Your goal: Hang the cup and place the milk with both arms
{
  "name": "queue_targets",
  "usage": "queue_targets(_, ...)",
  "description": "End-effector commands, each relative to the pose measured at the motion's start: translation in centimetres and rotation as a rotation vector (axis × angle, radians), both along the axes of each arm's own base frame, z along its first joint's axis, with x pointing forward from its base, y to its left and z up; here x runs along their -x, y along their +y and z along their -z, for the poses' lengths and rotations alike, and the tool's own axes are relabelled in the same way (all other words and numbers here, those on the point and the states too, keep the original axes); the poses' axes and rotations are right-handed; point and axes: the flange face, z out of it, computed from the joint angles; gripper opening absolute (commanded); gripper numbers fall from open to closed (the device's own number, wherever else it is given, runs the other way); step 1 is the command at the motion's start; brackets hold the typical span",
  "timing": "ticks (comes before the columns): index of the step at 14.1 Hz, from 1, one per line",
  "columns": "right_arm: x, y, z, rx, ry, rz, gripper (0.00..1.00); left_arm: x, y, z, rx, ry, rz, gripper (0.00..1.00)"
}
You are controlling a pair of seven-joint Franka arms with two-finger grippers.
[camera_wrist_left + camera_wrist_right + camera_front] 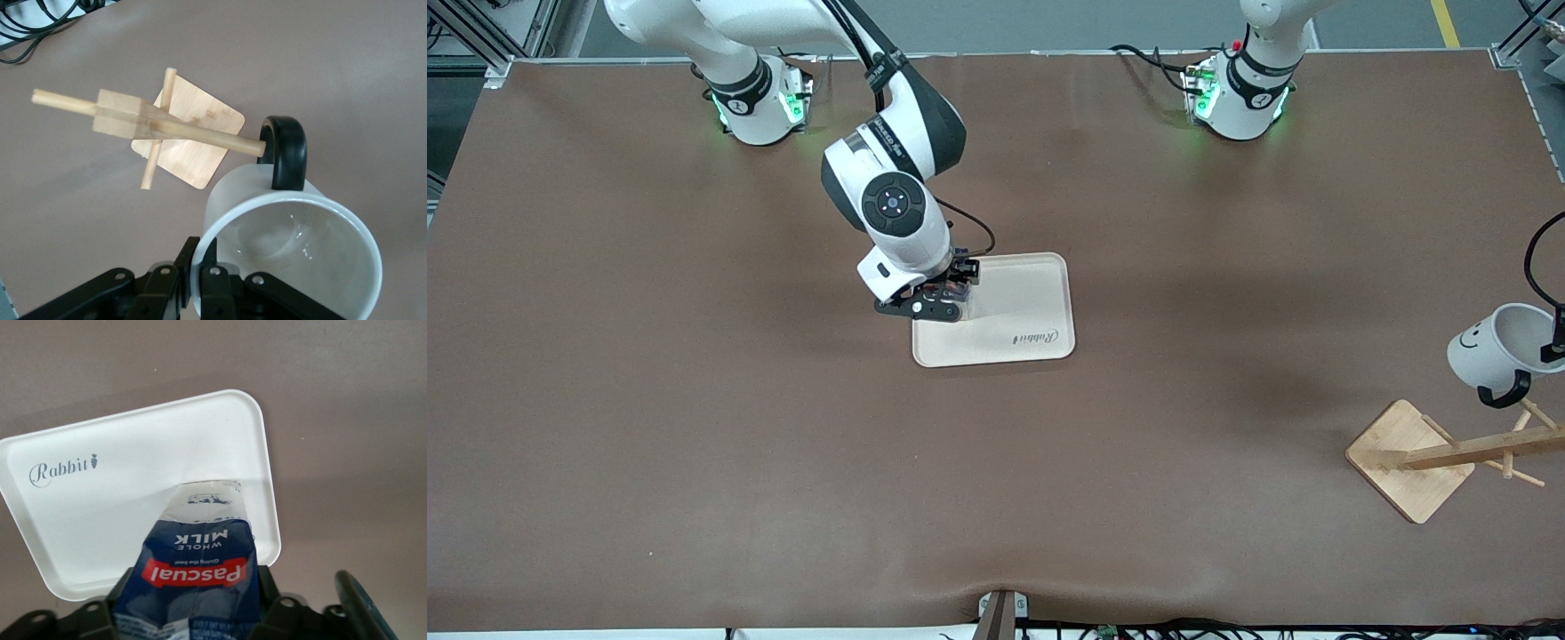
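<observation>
The cup [1498, 347], a white mug with a smiley face, hangs tilted over the wooden rack [1449, 453] at the left arm's end of the table. My left gripper [203, 250] is shut on the wall of the cup [293, 253], one finger inside and one outside. The black handle [287, 150] sits at the tip of a rack peg [207, 133]. My right gripper [943, 298] is low over the tray [1023, 311]. In the right wrist view the blue milk [200, 567] stands on the tray [133, 487], and my right gripper [195, 593] is closing on its dented sides.
The rack's square base [1409, 462] lies near the table edge at the left arm's end, with pegs sticking out at angles. The pale tray sits mid-table. Brown tabletop [694, 400] surrounds both. Cables run along the edge nearest the front camera.
</observation>
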Motion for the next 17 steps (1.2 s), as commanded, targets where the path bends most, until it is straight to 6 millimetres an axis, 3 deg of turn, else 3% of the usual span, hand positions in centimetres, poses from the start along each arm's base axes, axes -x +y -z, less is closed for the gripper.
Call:
queue_targets(1, -0.7, -1.9, -0.5, 0.023, 0.029, 0.039, 0.30, -0.5, 0.8, -0.7, 0.011, -0.037, 0.009, 0.00)
queue_targets(2, -0.6, -2.0, -0.7, 0.028, 0.043, 0.039, 0.10, -0.4, 1.3, -0.6, 0.012, -0.042, 0.002, 0.00)
queue_targets(3, -0.9, -2.4, -1.3, 0.029, 0.057, 0.052, 0.08, -0.5, 1.3, -0.4, 0.018, -0.041, 0.001, 0.00)
queue_targets(4, -2.3, -3.6, -3.0, 0.027, 0.066, 0.074, 0.05, -0.7, 1.5, 0.3, 0.023, -0.033, -0.001, 0.00)
queue_targets(5, -3.6, -5.3, -5.0, 0.031, 0.096, 0.095, 0.00, -0.9, 1.6, 0.6, 0.023, -0.038, -0.001, 0.00)
queue_targets(7, -6.0, -8.4, -9.4, -0.024, 0.161, 0.155, 0.00, -1.1, 1.8, 0.8, 0.022, -0.046, -0.007, 0.00)
queue_targets(9, -8.0, -12.4, -11.1, -0.048, 0.170, 0.158, 0.00, -1.2, 1.9, 1.2, 0.024, -0.048, -0.009, 0.00)
queue_targets(11, -9.5, -18.5, -11.5, -0.054, 0.203, 0.123, 0.00, -1.4, 1.8, 1.2, 0.024, -0.053, -0.008, 0.01)
queue_targets(13, -11.4, -26.2, -11.8, -0.048, 0.201, 0.121, 0.00, -1.5, 2.0, 1.4, 0.022, -0.060, -0.013, 0.01)
queue_targets(14, -11.9, -29.1, -12.0, -0.022, 0.181, 0.073, 0.00, -1.5, 2.0, 1.4, 0.023, -0.060, -0.016, 0.06)
queue_targets(16, -12.0, -34.4, -11.7, 0.024, 0.182, 0.022, 0.00, -1.5, 1.8, 1.5, 0.023, -0.059, -0.014, 0.21)
queue_targets(17, -11.6, -37.4, -11.0, 0.028, 0.200, 0.026, 0.00, -1.5, 1.9, 1.6, 0.025, -0.058, -0.014, 0.44)
